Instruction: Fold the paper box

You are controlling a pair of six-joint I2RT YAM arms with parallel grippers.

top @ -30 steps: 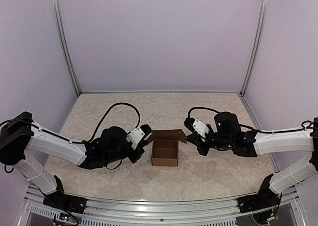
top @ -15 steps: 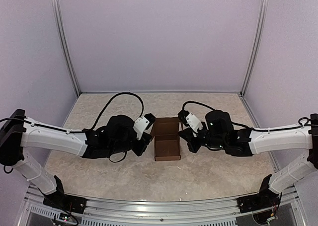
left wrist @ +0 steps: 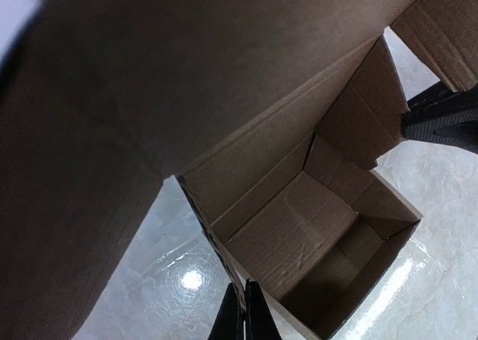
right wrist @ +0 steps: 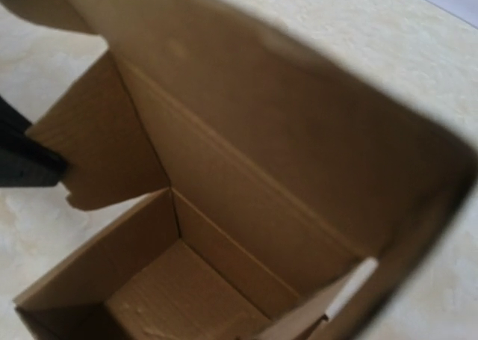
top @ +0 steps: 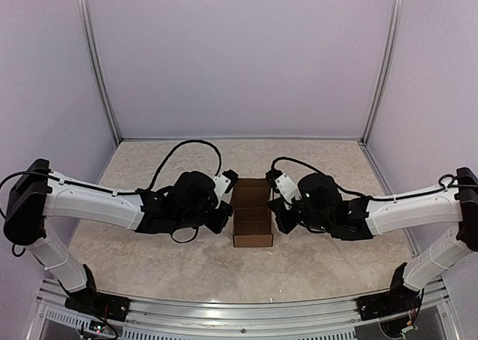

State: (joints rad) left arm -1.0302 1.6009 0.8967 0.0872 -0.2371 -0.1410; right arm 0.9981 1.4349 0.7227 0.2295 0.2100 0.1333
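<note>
The paper box [top: 252, 234] is a brown carton standing open-topped in the middle of the table, with its flaps raised. My left gripper [top: 226, 210] is at the box's raised left side flap. In the left wrist view its fingers [left wrist: 244, 319] are shut together on the edge of that flap, and the box's inside [left wrist: 299, 228] is open. My right gripper [top: 276, 205] is at the box's raised right side flap. It shows as a dark shape [left wrist: 441, 122] beyond the far flap. The right wrist view shows the box's inside [right wrist: 224, 205] and the table around it, and its own fingers are hidden.
The box stands on a beige marbled table [top: 321, 161] enclosed by pale walls at the back and sides. A metal rail [top: 224, 310] runs along the near edge between the arm bases. Black cables loop above both wrists.
Both arms have moved in toward the box from either side. The box has shifted slightly away from the bases, and its back flap has gone from lying open to standing up.
</note>
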